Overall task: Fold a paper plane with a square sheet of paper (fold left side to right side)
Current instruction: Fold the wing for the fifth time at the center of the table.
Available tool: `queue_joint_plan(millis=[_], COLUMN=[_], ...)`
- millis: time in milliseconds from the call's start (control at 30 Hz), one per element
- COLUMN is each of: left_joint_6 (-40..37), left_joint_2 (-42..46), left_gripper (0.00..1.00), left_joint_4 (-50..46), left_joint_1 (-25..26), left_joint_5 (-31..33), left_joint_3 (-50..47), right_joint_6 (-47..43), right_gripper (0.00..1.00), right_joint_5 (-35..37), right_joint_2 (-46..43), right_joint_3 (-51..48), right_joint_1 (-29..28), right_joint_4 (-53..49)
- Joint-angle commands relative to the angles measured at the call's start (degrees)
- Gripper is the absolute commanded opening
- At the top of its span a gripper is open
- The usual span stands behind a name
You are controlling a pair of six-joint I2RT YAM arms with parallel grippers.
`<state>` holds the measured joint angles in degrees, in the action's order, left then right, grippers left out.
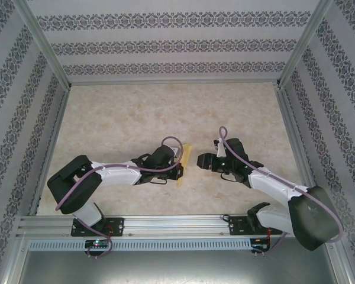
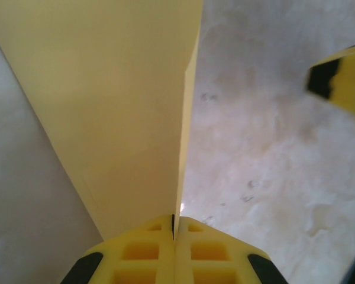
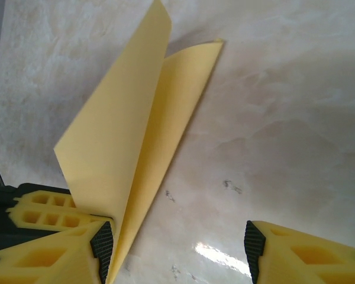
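Observation:
The yellow sheet of paper (image 1: 185, 155) is folded into a narrow two-layer shape and stands on edge above the table's middle. My left gripper (image 1: 181, 167) is shut on its near end; in the left wrist view the paper (image 2: 118, 106) rises out of the closed left gripper (image 2: 176, 223). My right gripper (image 1: 200, 161) hovers just right of it, open. In the right wrist view the two paper layers (image 3: 124, 142) spread apart toward the far end. The paper's near edge lies clear of the open right gripper (image 3: 177, 248).
The marbled tabletop (image 1: 124, 118) is fenced by metal rails (image 1: 52, 136) and patterned walls on three sides. The right gripper's yellow finger (image 2: 343, 77) shows at the left wrist view's upper right. The left gripper's fingers (image 3: 47, 210) show at the right wrist view's lower left.

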<state>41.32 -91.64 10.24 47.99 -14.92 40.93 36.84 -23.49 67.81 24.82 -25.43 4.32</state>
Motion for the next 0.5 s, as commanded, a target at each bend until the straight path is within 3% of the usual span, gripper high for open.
queue_joint_plan(millis=[0, 467], left_joint_6=[3.54, 8.86], left_joint_2=[0.46, -4.04], left_gripper=[0.03, 0.02], left_joint_4=[6.55, 15.24], left_joint_1=[-1.55, -3.43], left_joint_5=[-3.98, -8.5], left_joint_3=[-1.15, -3.13], right_joint_6=[2.53, 9.45], right_gripper=[0.62, 0.54], right_joint_5=[1.2, 5.09], right_joint_2=[2.81, 14.12], right_joint_3=[1.98, 4.71], right_joint_1=[-2.19, -6.03], right_joint_4=[6.45, 13.7])
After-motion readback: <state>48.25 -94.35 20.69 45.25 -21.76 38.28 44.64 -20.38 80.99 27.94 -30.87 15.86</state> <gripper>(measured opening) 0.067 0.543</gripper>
